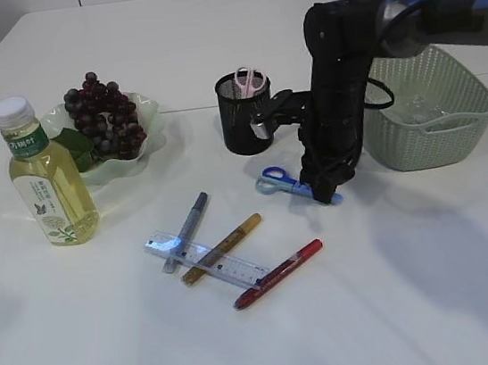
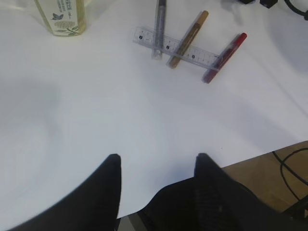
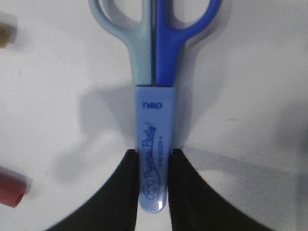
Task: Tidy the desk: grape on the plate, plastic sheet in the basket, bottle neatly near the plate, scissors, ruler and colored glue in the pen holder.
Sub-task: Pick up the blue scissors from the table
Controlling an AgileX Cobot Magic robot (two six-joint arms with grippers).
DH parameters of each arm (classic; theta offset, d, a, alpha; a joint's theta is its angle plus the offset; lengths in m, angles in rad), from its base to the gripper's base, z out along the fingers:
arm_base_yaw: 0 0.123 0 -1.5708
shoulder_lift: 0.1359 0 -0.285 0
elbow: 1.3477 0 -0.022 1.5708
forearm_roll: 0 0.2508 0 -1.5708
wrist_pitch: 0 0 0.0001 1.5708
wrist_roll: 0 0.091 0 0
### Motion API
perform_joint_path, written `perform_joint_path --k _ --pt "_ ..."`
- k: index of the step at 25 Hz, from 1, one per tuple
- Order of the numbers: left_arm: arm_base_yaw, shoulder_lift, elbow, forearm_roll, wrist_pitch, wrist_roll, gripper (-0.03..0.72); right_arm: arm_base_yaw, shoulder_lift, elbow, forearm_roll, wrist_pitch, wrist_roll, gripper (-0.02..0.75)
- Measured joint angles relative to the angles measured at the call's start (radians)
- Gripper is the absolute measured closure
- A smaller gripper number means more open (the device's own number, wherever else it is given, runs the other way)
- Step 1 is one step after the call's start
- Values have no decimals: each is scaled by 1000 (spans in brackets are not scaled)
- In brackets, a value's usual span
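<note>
While the right end effector (image 3: 155, 192) pinches the sheathed blade end of the blue scissors (image 3: 155, 91) between its two fingers, the handles point away from it and the scissors are held slightly above the desk (image 1: 437, 283), just in front of the pen holder (image 1: 245, 115). The grip looks centred on the sheath, so my judgement is that a straight lift, then a tilt to bring the sheath downward, would drop them cleanly into the pen holder; a slanted lift risks the slim sheath slipping between the pads.

Nearest the front edge, well in front of the pen holder, the left end effector (image 2: 156, 166) hovers half open and empty over bare desk, clear of everything. Closer to the pen holder lie the ruler (image 1: 208, 261) and three glue pens (image 1: 220, 249) crossing it, left of the scissors; the lift path need not pass over them. A pink pair of scissors (image 1: 249, 80) already stands in the pen holder, so the free room is on its other side. Left of the pen holder sit the bottle (image 1: 44, 173) and the plate (image 1: 147, 114) with the grape (image 1: 105, 115); right of it, the basket (image 1: 437, 108), close to the arm.
</note>
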Motion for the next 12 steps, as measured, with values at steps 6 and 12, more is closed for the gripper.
perform_joint_path --k 6,12 --pt "0 0 0 -17 0 0 326 0 -28 13 2 0 41 582" --pt "0 73 0 -77 -3 -31 326 0 -28 13 21 0 75 582"
